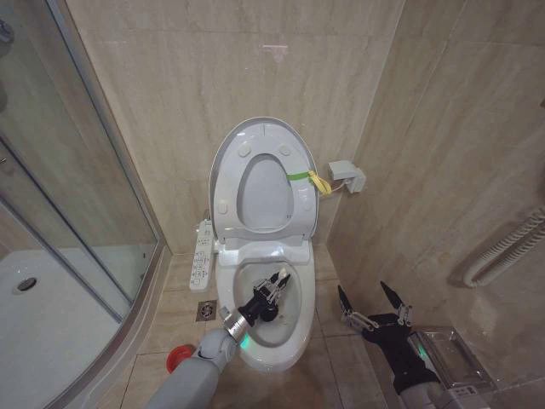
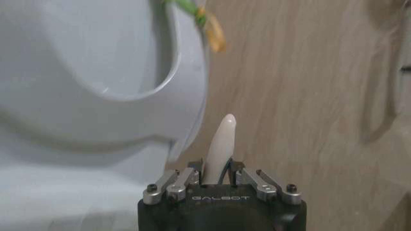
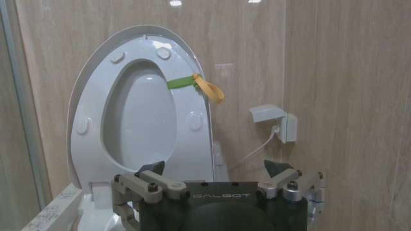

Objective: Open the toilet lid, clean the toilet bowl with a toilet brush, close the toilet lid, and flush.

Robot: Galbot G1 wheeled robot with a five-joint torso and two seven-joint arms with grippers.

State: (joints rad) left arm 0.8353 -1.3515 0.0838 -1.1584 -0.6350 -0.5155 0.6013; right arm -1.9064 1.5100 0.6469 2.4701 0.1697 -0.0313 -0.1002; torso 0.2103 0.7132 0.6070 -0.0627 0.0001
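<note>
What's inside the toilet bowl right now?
Inside the toilet bowl is the head of the toilet brush, with the left pincer shut on the brush above the bowl. Its white handle shows; the dark bristle end shows below the pincer. The lid stands open. The right pincer waits open beside the bowl.

The head view looks down from above at the toilet lid (image 1: 260,183), which both wrist views face from close, low down.

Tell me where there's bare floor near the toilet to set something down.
Bare tile lies right of the white ceramic toilet bowl, ahead of the open right gripper. The left side is crowded: button panel, floor drain, red cup.
</note>
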